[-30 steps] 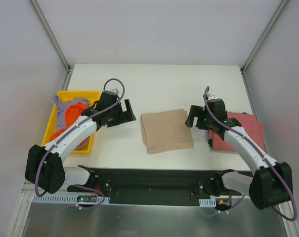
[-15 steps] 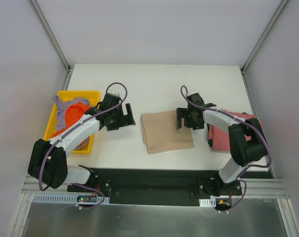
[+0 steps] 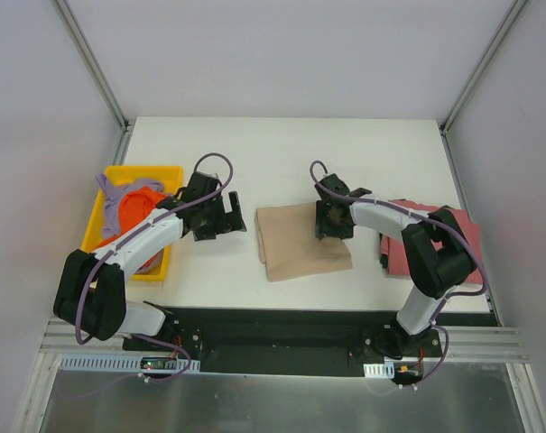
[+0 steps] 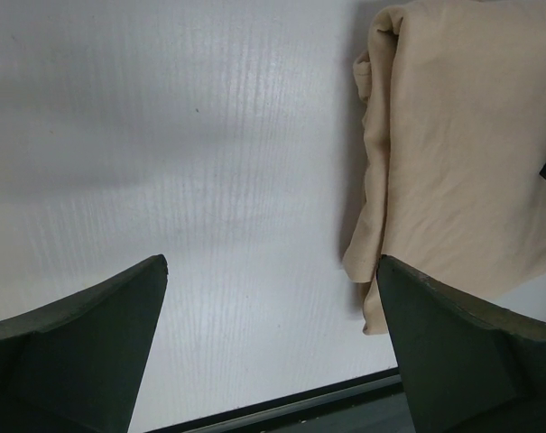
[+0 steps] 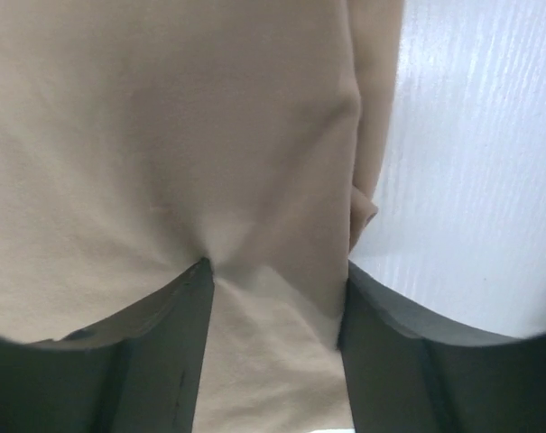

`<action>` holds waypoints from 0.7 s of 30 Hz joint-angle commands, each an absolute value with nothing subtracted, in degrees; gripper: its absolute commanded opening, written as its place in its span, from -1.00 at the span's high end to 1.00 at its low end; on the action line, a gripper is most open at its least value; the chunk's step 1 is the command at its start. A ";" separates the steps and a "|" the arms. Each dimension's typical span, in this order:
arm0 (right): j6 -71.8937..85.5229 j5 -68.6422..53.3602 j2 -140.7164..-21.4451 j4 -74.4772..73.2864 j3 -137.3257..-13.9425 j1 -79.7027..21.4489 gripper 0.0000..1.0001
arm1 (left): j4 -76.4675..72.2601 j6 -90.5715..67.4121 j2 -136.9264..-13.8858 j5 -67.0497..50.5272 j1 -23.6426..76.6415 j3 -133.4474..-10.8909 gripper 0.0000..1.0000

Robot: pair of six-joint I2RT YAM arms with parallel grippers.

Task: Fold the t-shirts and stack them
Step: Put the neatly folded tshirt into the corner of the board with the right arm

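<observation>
Shows the tan shirt (image 3: 300,248) folded into a neat rectangle mid-table, between the two arms. Has the right gripper (image 3: 332,222) down on its right-hand part, fingers (image 5: 101,361) partly spread and pressed into the cloth, raising a small pucker between them. Probably set there to gather a fold for pinching, with nothing clamped so far. Holds the left gripper (image 3: 220,215) spread wide above bare table (image 3: 282,153), just left of the shirt's bundled edge: out of the way, it seems, but near enough to help. Leaves the red shirt (image 3: 460,236) flat at the right edge, partly under the right arm. Likely meant as the base of the stack, hence the grasp on the side nearest it. Leaves the orange shirt (image 3: 139,193) and lavender shirt (image 3: 117,213) heaped unfolded in the bin (image 3: 99,209) at left, awaiting their turn.
</observation>
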State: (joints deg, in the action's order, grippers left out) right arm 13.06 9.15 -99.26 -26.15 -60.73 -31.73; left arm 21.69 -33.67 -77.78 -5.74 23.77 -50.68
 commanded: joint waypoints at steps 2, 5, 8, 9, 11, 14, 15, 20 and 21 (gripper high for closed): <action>15.82 8.80 -105.64 -28.22 -58.27 -34.89 0.19 | 20.74 -32.78 -78.22 -7.20 22.59 -49.49 -0.98; 15.38 7.03 -105.47 -25.67 -57.57 -35.86 0.46 | 20.65 -32.78 -78.22 -7.21 22.33 -49.22 -0.98; 15.47 10.00 -102.93 -25.75 -56.95 -35.86 0.84 | 20.65 -32.78 -77.87 -7.12 22.06 -48.69 -0.98; 15.38 11.50 -102.14 -26.36 -56.95 -35.86 0.98 | 20.65 -32.78 -77.61 -7.03 22.06 -48.52 -0.98; 13.72 13.70 -98.54 -28.20 -57.21 -35.95 0.99 | 20.74 -32.78 -76.91 -6.77 21.89 -48.08 -0.98; 8.81 19.22 -92.74 -31.63 -58.09 -37.35 0.99 | 20.74 -33.22 -75.68 -5.72 21.71 -47.29 -0.98; 7.92 22.21 -90.81 -33.12 -58.27 -37.79 0.99 | 20.74 -33.31 -75.50 -5.36 21.62 -47.11 -0.98; 7.21 31.45 -82.90 -39.98 -59.15 -38.14 0.99 | 20.74 -33.14 -75.32 -6.58 21.27 -46.93 -0.98; 7.29 32.68 -81.58 -41.12 -58.98 -38.23 0.99 | 20.74 -33.05 -75.24 -7.29 21.27 -47.02 -0.98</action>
State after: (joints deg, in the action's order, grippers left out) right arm 9.54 22.55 -88.88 -33.32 -58.39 -38.20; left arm 21.28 -33.61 -77.12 -5.89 22.00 -47.33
